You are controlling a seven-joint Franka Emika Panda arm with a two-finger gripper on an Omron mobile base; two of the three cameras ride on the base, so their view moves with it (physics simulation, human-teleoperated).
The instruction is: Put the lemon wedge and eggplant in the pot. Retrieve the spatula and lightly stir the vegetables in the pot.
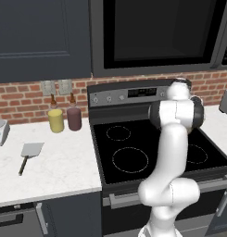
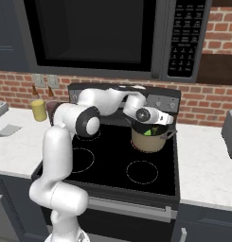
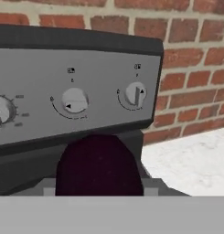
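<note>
Nothing can be read: the stove panel (image 3: 77,98) and microwave keypad (image 2: 184,35) markings seem too blurred.

A red brick wall (image 1: 22,99) backs a black glass-top stove (image 1: 133,157), flanked by white marble counter (image 1: 59,171) on both sides. Dark cabinets (image 1: 40,37) hang at far left beside a built-in microwave (image 2: 103,38); two outlets (image 1: 57,87) sit on the bricks.
</note>
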